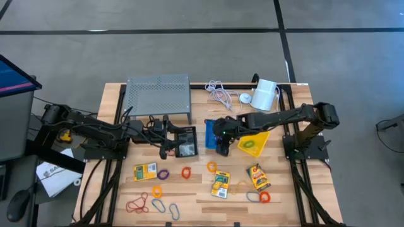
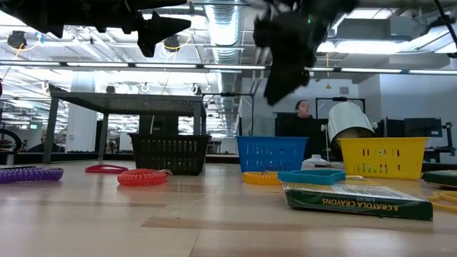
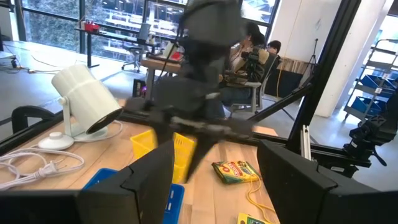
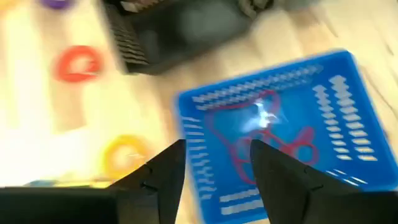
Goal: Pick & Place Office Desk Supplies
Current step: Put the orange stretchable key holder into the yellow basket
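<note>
One red loop (image 4: 261,134), in blue bin (image 4: 336,93), beyond right jaws

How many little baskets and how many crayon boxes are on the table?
Baskets: 3 (black basket, blue basket, yellow basket)
Crayon boxes: 3 (left crayon box, middle crayon box, right crayon box)
Total: 6

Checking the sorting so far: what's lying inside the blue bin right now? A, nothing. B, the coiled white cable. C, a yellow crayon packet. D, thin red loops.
D: the right wrist view shows thin red loops on the floor of the blue bin.
</note>
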